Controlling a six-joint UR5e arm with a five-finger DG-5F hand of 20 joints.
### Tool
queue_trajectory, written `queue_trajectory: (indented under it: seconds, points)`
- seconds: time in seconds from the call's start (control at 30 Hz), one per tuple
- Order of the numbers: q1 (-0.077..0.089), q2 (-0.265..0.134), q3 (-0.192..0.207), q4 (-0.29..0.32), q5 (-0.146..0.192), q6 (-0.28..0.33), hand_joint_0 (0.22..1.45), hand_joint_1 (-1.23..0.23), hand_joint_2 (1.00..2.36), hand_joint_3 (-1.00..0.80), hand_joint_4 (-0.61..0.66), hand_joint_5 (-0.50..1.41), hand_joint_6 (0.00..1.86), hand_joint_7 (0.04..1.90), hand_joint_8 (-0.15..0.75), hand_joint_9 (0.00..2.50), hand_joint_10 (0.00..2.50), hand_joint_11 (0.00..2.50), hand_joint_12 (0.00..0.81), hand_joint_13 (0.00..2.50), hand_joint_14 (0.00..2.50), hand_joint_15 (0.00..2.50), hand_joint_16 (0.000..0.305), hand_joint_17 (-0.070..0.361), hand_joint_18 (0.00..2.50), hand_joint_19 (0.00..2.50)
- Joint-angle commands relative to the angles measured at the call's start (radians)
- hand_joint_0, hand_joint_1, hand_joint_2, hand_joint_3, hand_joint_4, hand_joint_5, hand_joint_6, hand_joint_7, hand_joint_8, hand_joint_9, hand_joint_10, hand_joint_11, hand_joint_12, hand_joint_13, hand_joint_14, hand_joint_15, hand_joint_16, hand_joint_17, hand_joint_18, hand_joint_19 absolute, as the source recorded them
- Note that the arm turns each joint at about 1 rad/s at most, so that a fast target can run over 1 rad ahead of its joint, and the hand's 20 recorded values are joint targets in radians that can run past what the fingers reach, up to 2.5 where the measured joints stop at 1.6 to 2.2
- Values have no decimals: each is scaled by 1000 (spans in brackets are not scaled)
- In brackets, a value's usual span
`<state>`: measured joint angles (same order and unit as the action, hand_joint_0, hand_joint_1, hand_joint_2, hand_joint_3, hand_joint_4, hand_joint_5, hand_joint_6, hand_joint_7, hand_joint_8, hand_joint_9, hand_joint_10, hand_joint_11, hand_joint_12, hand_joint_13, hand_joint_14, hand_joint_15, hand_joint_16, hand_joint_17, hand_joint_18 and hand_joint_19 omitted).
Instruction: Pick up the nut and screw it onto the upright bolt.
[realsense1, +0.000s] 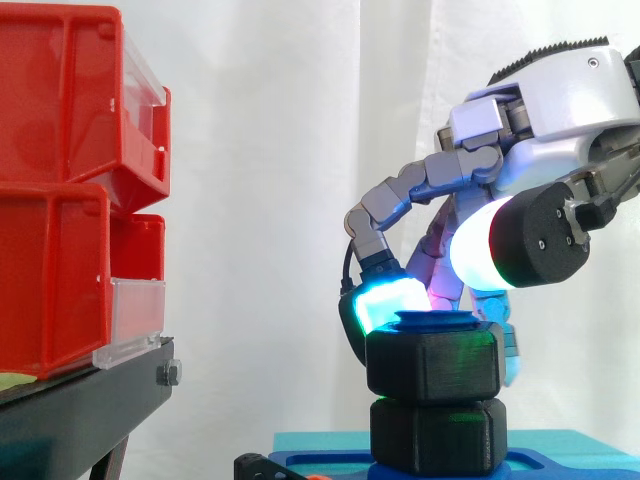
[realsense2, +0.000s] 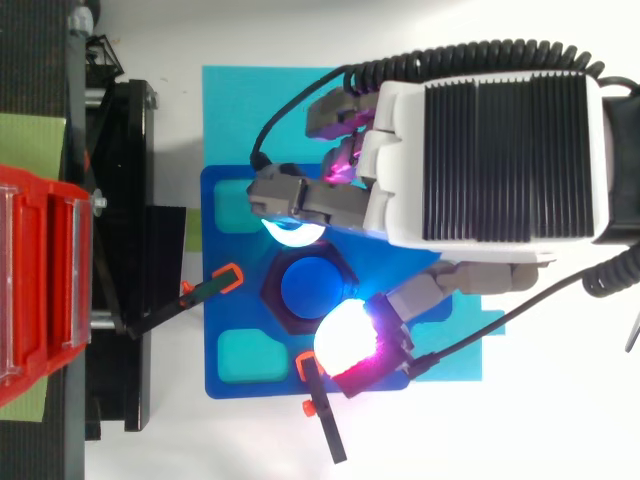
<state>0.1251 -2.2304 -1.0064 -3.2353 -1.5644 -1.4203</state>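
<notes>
Two glowing pads (realsense2: 293, 232) bracket the nut (realsense1: 435, 362) in the top view, a cyan one at about 12 o'clock of it and a white-magenta one at about 5 o'clock. The hand (realsense2: 500, 150) reaches in from 3 o'clock. Its fingers are curled round the nut. In the side view the cyan pad presses the nut's upper rim at 10 o'clock and another lit fingertip shows beside its flank at 3 o'clock. The thumb (realsense1: 480, 245) on the near side sits higher than the nut's top face, so how firm the grip is cannot be read. The nut is on the bolt (realsense2: 310, 285), whose blue tip pokes just above it and fills its bore from above. Beneath the nut sits a second black hex collar (realsense1: 437, 435), touching it or nearly so, on the blue plate (realsense2: 222, 255). Red bins (realsense1: 60, 200) stand well apart at 9 o'clock. Judging from this, the threading is well along and the nut is probably near the end of its travel. The nut looks like a chunky printed plastic part. It is likely light, stiff and matte enough not to slip, and not fragile. Coarse plastic threads can bind if it is tipped. The best hold is on two opposite flats of the hexagon, low enough that the pads bear on the faces rather than the chamfered rim. The nut should be kept level while it is turned.
</notes>
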Motion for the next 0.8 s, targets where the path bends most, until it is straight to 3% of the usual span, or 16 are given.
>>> queue_trajectory:
  seconds: [0.0,0.37,0.47,0.63,0.77]
  points:
    - [-9,0,6,-23,0,-11,533,-355,1000,-500,68,78,502,1444,245,1603,0,13,128,1131,0,0,14,30,878,210]
    - [-35,0,104,-175,-2,-54,540,-354,1000,-500,46,89,578,1307,221,1853,6,151,110,1296,0,27,10,22,1053,294]
    - [-39,0,114,-187,-2,-58,539,-354,1000,-500,63,96,514,1436,231,1836,7,170,113,1287,2,29,11,25,1047,284]
    - [-52,0,138,-216,-6,-72,533,-354,1000,-500,126,41,506,1342,250,1710,6,160,125,1212,0,20,14,31,970,267]
    - [-56,0,153,-222,-11,-82,530,-352,1000,-500,199,1,505,1089,244,1678,5,157,133,1198,0,25,16,35,951,266]
